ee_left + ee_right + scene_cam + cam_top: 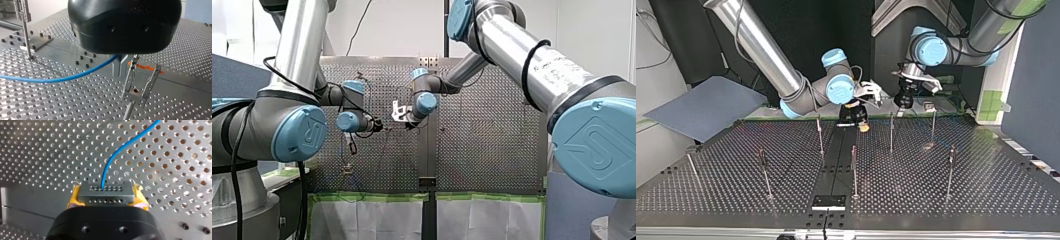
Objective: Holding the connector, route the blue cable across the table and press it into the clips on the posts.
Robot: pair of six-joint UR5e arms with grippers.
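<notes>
The right gripper [107,198] pinches the grey connector [105,191] between its yellow pads, well above the perforated worktop [37,157], and the blue cable [110,162] curves away from it. The left gripper [120,68] looks closed on that cable, just short of a forked clip [140,83]. Routing seems barely begun. Next, the cable needs lowering squarely into that clip.

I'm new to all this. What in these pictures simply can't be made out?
- Left wrist view: the blue cable disappears behind the left gripper, so where it goes is hidden.
- Top view: the clips atop the posts are too small to read.
- Right wrist view: beyond the connector, the cable runs off an edge.
</notes>
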